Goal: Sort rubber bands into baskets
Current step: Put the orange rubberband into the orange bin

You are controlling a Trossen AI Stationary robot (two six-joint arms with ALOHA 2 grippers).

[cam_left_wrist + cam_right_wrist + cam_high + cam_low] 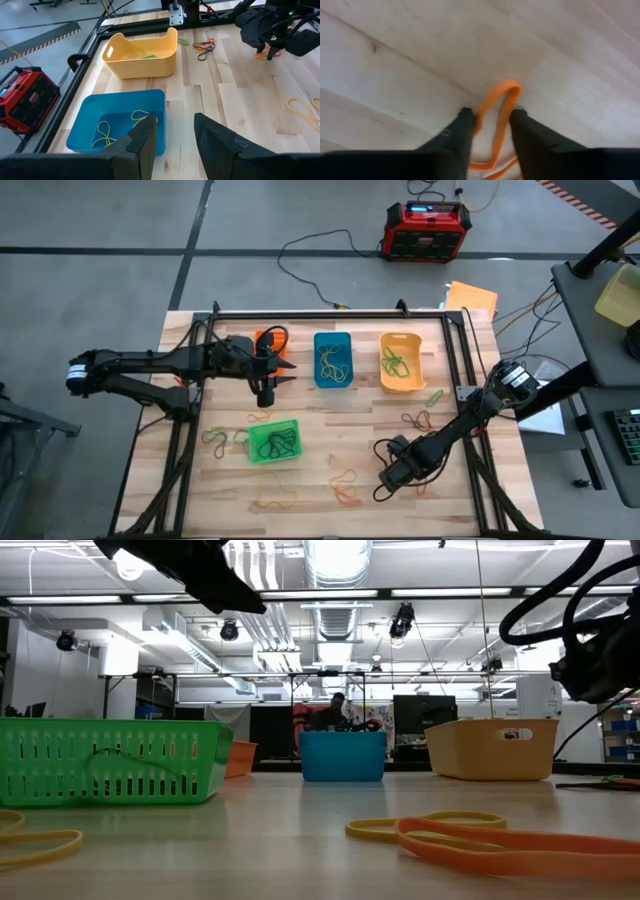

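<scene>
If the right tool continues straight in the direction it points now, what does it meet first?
The right tool points down at the table. An orange band lies between its fingers, so it likely meets that band, then the wood.

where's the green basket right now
The green basket sits on the table's near-left part in the high view, below the blue basket and left of the right gripper.
</scene>
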